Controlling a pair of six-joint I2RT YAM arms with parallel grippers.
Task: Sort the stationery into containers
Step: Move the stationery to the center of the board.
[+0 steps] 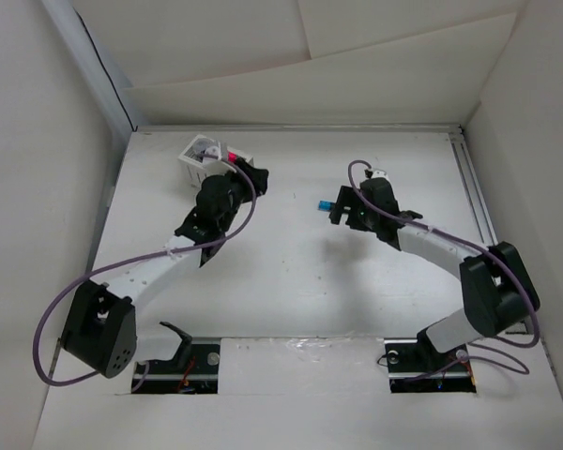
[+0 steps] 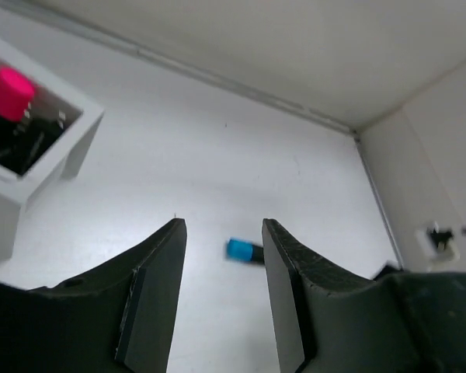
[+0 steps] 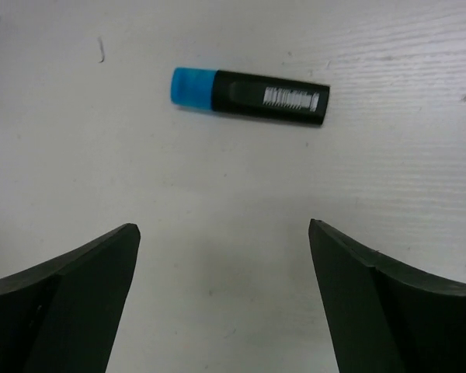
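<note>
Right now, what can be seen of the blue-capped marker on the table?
The marker is a short stick with a black body and a bright blue cap at one end, seemingly smooth plastic, with a white barcode-like label on the body. It lies flat on the white table, touching nothing else. The right gripper hangs open close by, not in contact. From the top view, the right arm hides most of its body.

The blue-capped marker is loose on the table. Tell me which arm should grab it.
Right. The right gripper hangs open with the blue-capped marker just ahead of its fingertips. The left gripper, also open, sits by the organiser box, with the marker farther off.
</note>
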